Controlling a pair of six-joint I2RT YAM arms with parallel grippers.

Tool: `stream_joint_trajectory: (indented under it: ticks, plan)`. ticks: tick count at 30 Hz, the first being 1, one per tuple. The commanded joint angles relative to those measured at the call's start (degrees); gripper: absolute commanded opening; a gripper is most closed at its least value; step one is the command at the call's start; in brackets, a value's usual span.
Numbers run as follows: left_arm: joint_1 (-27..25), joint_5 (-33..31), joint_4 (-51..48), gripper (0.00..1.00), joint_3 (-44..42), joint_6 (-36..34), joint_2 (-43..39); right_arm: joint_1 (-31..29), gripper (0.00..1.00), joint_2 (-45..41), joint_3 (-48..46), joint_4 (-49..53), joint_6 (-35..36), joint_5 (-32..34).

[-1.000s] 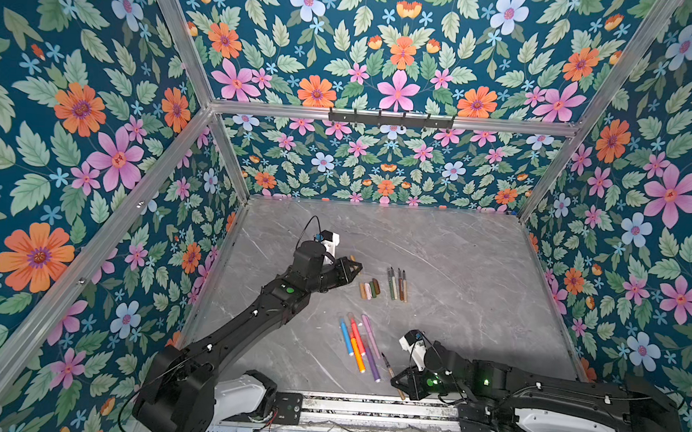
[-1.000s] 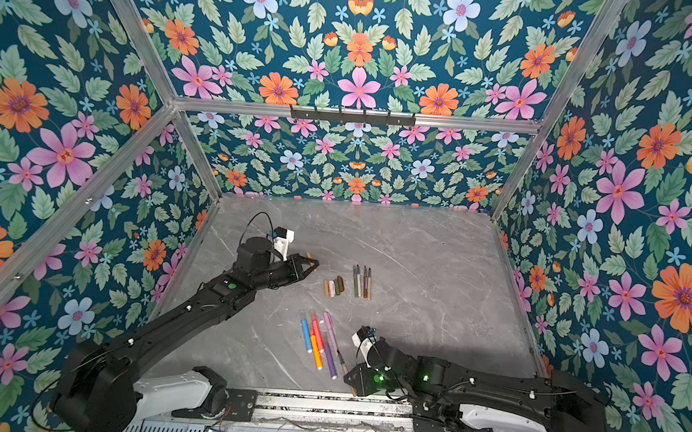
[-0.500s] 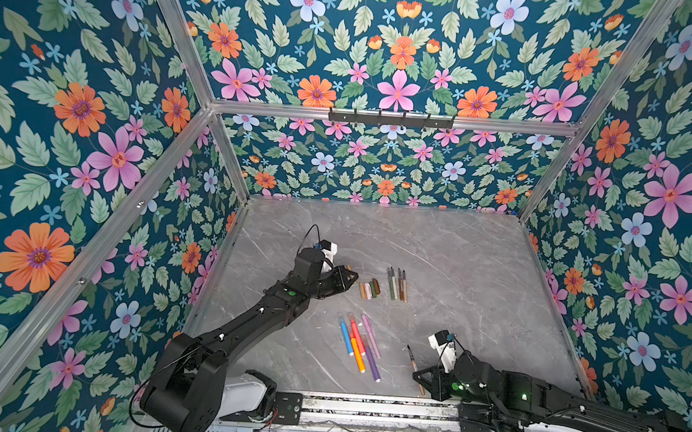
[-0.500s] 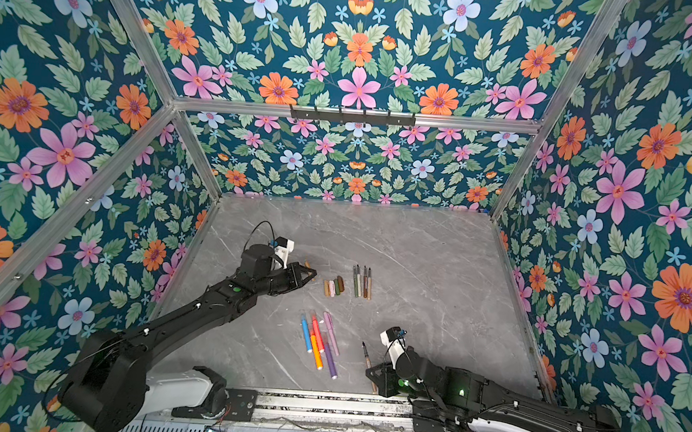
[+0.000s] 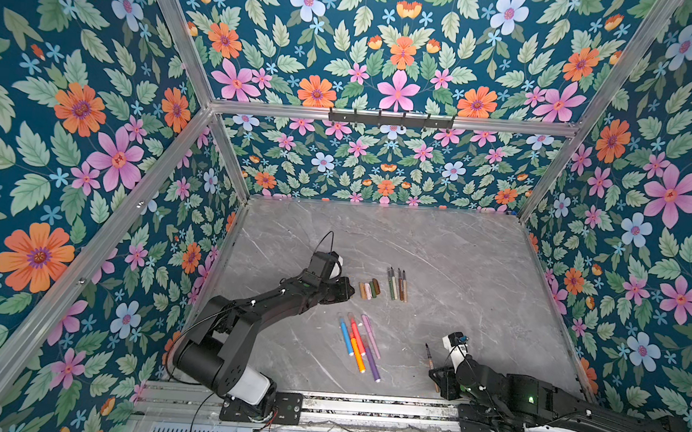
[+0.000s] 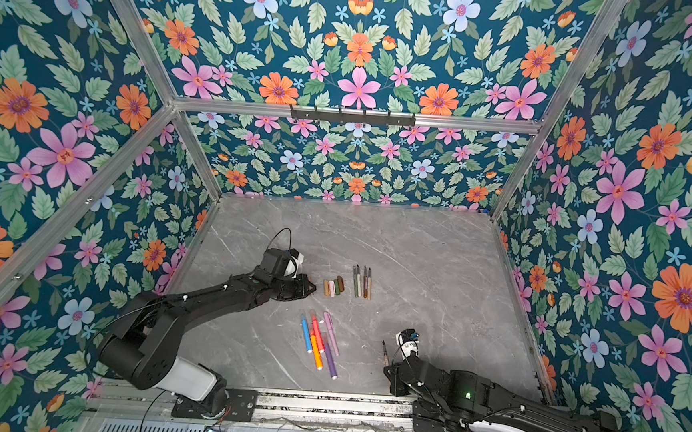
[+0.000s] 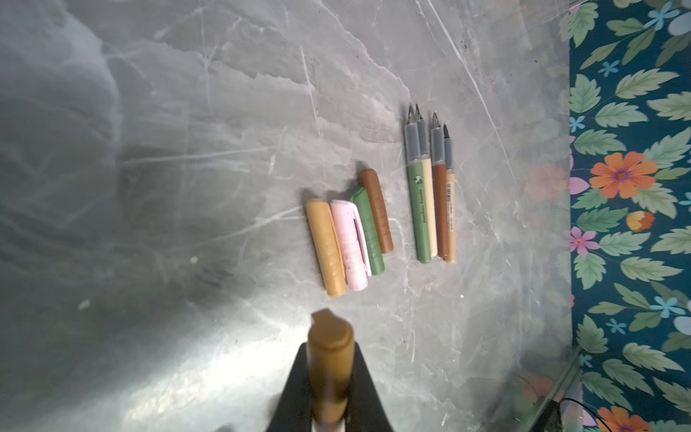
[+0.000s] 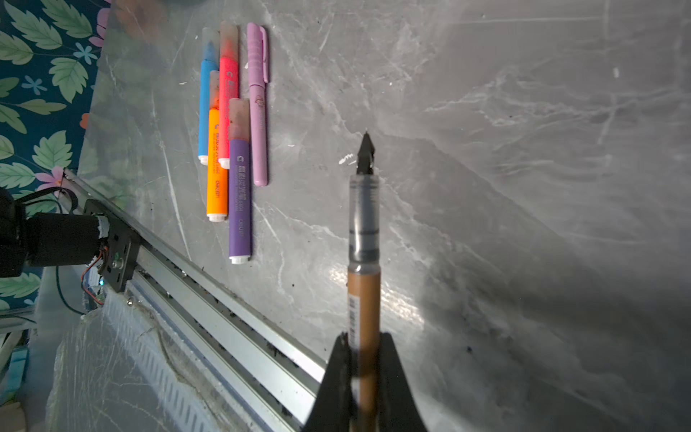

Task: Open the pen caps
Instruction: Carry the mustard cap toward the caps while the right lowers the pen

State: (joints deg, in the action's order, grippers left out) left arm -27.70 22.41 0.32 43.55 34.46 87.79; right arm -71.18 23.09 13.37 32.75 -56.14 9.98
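My left gripper (image 7: 330, 346) is shut on a brown pen cap (image 7: 331, 370), which sticks out past the fingertips. In both top views this gripper (image 5: 345, 290) (image 6: 308, 287) hovers just left of a row of loose pen caps (image 5: 369, 288) (image 6: 334, 286). The row holds tan (image 7: 325, 247), pink (image 7: 351, 247), green (image 7: 368, 232) and brown (image 7: 377, 209) caps. My right gripper (image 8: 364, 336) (image 5: 435, 375) is shut on an uncapped brown pen (image 8: 364, 291) (image 5: 430, 358) near the front rail, with the nib pointing away.
Several uncapped pens (image 5: 397, 284) (image 7: 430, 202) lie side by side right of the caps. Several capped markers (image 5: 358, 345) (image 8: 228, 123), blue, red, orange, purple and pink, lie mid-front. A metal rail (image 8: 232, 306) runs along the front edge. Floral walls (image 5: 625, 245) enclose the table.
The right gripper has drawn back to the right along the front edge with the pen. The left gripper has shifted slightly toward the front, still beside the row of caps.
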Motion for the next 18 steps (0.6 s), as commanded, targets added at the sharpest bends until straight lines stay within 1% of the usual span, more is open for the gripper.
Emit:
stream_joint_trajectory:
  ticks: [1,5,9,13,18]
  plan:
    - [0.04,-1.44,-3.37,0.01,3.17,-5.44,3.14,-0.04,0.0,-2.29,-0.32,2.09,-1.12,2.61]
    - [0.15,-1.29,-4.45,0.0,6.11,-6.53,7.38,-0.02,0.0,-5.95,-0.65,4.05,-1.42,3.34]
    - [0.13,0.09,-3.15,0.03,6.9,-5.77,10.04,-0.01,0.0,-9.02,-0.98,5.29,-1.6,3.61]
    - [0.09,1.61,-1.52,0.07,6.65,-4.35,11.3,-0.04,0.0,-10.69,-1.29,5.94,-1.6,3.64]
    - [0.11,2.7,-0.43,0.15,6.21,-3.64,11.69,-0.03,0.0,-10.66,-1.36,5.88,-1.59,3.22]
